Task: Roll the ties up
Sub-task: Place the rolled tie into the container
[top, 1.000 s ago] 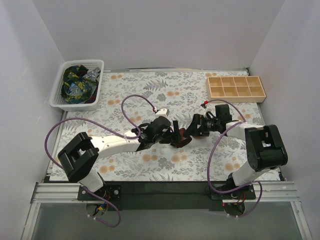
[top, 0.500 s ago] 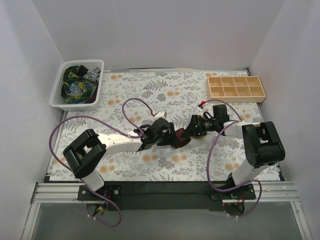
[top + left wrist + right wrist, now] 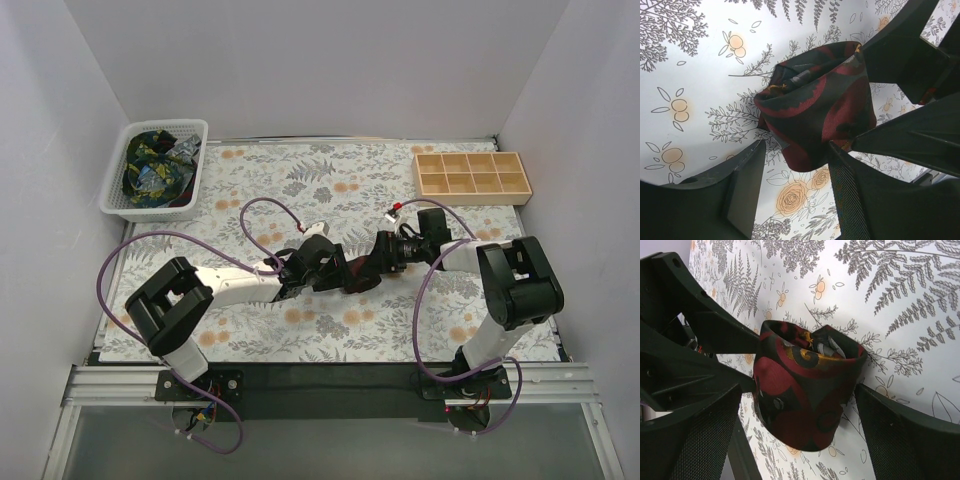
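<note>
One tie (image 3: 362, 272), maroon and black with gold swirls, sits rolled into a bundle on the floral mat mid-table. My left gripper (image 3: 345, 275) reaches it from the left. In the left wrist view its jaws (image 3: 797, 150) press the near lower end of the tie (image 3: 815, 100). My right gripper (image 3: 378, 265) comes from the right. In the right wrist view it (image 3: 799, 390) stands open, its fingers flanking the tie (image 3: 800, 390) with mat showing beside the left one. More ties (image 3: 152, 165) lie bunched in the basket.
A white mesh basket (image 3: 118, 180) stands at the back left. A wooden tray (image 3: 472, 176) with several compartments sits at the back right. White walls close in on three sides. Purple cables loop above both arms.
My left jaws have closed in from wide open onto the tie. The right jaws have narrowed slightly. The right gripper has edged a little to the left.
</note>
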